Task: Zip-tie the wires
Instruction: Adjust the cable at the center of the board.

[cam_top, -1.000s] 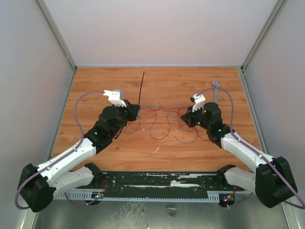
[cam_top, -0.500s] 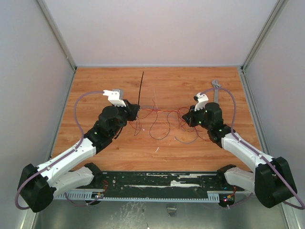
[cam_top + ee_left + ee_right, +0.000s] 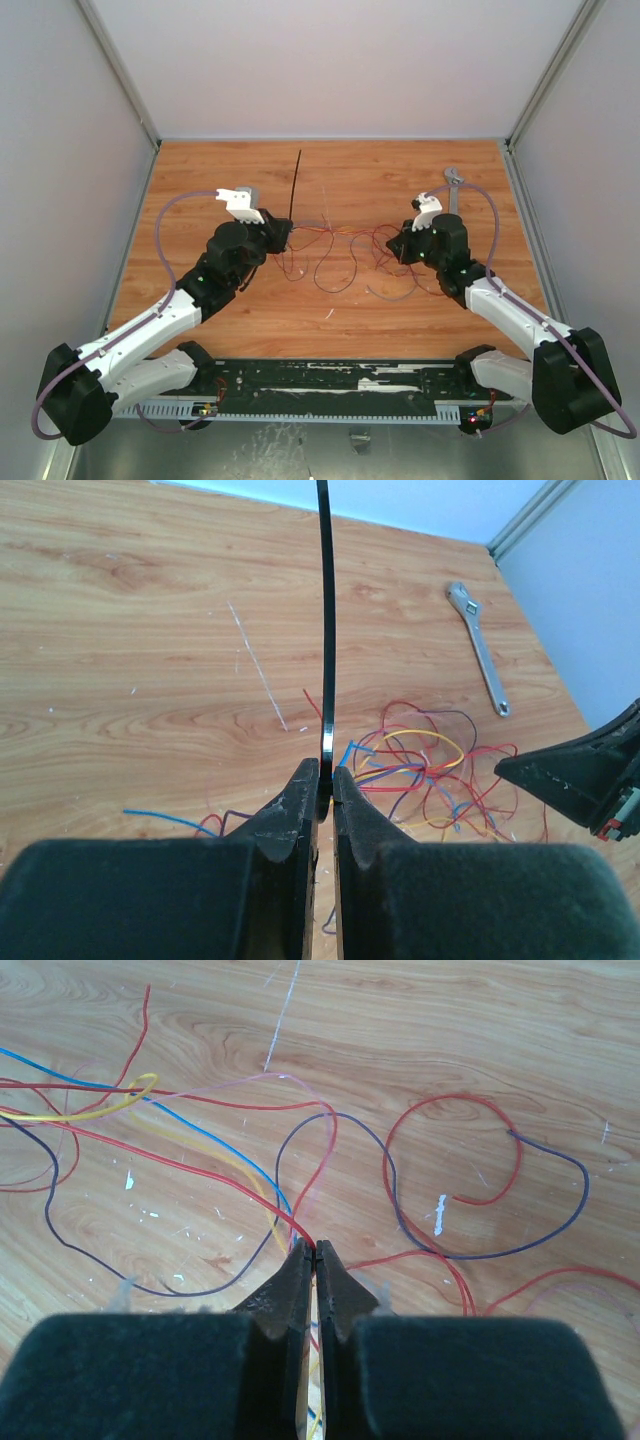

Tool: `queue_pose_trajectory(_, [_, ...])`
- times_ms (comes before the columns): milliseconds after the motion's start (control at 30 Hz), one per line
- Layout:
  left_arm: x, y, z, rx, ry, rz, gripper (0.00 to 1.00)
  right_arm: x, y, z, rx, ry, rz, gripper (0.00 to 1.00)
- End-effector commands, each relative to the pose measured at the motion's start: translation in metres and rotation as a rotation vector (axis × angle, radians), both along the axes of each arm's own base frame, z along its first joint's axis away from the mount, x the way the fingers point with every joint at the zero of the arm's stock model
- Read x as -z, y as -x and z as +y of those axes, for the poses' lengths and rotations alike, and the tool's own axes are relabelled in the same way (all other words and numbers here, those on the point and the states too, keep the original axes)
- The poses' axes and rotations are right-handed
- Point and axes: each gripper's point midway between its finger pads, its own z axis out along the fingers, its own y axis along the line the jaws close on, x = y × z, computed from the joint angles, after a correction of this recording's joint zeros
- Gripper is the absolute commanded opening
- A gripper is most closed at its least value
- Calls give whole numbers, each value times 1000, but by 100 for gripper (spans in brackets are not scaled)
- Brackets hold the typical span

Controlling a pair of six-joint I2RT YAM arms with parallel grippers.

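The left gripper (image 3: 325, 775) is clenching the lower end of the zip tie (image 3: 327, 630), which is standing up and leaning away toward the back of the surface (image 3: 150, 630). It is staying where it was a second ago. The right gripper (image 3: 315, 1248) is pinching shut on a few red strands of the wires (image 3: 425, 775). Over the last second its wrist has been turning and shifting slightly back, toward the wrench (image 3: 452, 190). As a result, the strands running between the two grippers are looking straighter in the top view, while the remaining loops are sagging on the surface between the arms.

The wires are lying mid-surface, just to the right of the tie, and nothing is wrapping them yet. The pull seems to be gathering the strands into a line that the tie can pass around. Judging from this, the task is still at an early stage, with the looping and threading yet to come.
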Motion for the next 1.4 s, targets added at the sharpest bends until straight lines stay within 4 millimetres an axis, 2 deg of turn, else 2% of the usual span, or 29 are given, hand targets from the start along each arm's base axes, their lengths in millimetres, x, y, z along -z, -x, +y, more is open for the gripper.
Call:
queue_pose_trajectory(0, [-18, -3, 4, -16, 34, -42, 0, -11, -5, -3, 29, -22, -19, 0])
queue_pose_trajectory(200, [-18, -3, 3, -13, 36, -42, 0, -10, -1, 5, -36, -25, -16, 0])
queue_pose_trajectory(300, [-17, -3, 3, -12, 38, -40, 0, -15, 2, 11, -81, -38, -33, 10])
queue_pose_trajectory(433, [-17, -2, 1, -4, 43, -39, 0, -30, 12, 26, -185, -89, -70, 30])
queue_pose_trajectory(500, [-18, -2, 0, 0, 47, -40, 0, -35, 16, 31, -226, -109, -81, 34])
queue_pose_trajectory(733, [-18, -2, -4, 14, 63, -35, 0, -63, 36, 51, -327, -211, -193, 35])
queue_pose_trajectory(867, [-18, -2, -4, 15, 65, -35, 0, -81, 40, 53, -316, -227, -288, 36])
queue_pose_trajectory(1033, [-17, -1, -7, 26, 73, -33, 0, -91, 49, 65, -366, -254, -342, 36])
queue_pose_trajectory(1167, [-20, 0, -9, 36, 91, -31, 0, -93, 61, 88, -448, -269, -368, 36])
queue_pose_trajectory(1367, [-20, 0, -11, 44, 99, -29, 0, -99, 81, 129, -545, -296, -527, 35])
